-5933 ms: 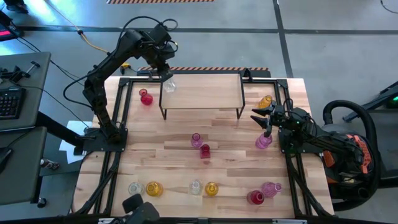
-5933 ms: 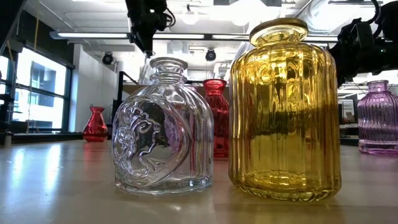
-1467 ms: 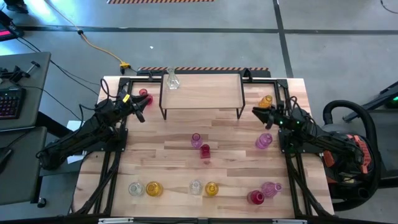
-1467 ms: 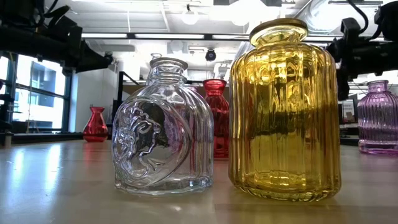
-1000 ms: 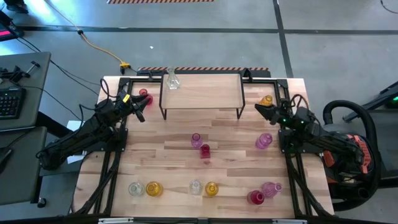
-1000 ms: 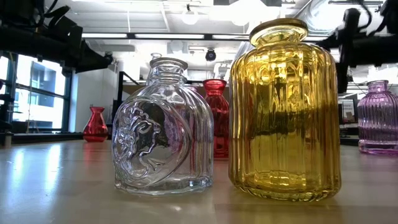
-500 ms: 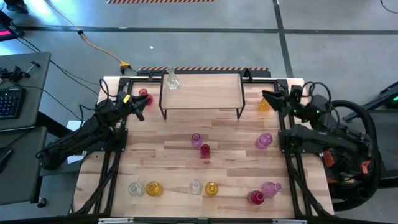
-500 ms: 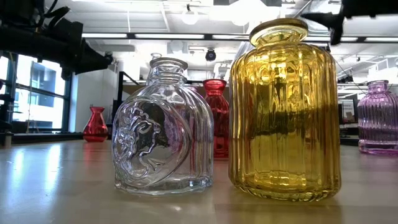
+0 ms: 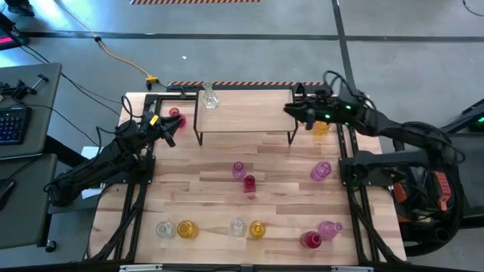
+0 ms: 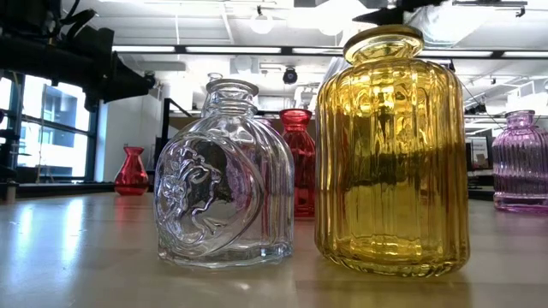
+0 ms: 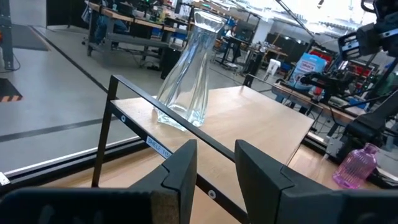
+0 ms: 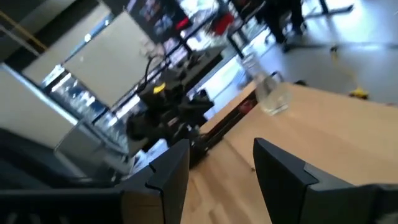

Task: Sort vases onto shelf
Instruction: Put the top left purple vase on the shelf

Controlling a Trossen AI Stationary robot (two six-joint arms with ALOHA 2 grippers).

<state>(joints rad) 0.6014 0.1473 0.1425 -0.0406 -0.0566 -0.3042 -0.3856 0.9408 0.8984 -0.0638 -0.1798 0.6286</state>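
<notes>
At upper centre, one clear vase stands on my shelf; the rest wait on the table. My right gripper hovers empty, fingers apart, over the shelf; my left gripper waits, parted.

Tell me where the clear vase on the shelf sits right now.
In the high view, the clear vase stands alone at the shelf's far left corner, with a red vase on the table just off that end.

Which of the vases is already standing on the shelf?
Only the clear vase, at the far left corner of the shelf. Every other vase, pink, red, amber or clear, stands on the table.
</notes>
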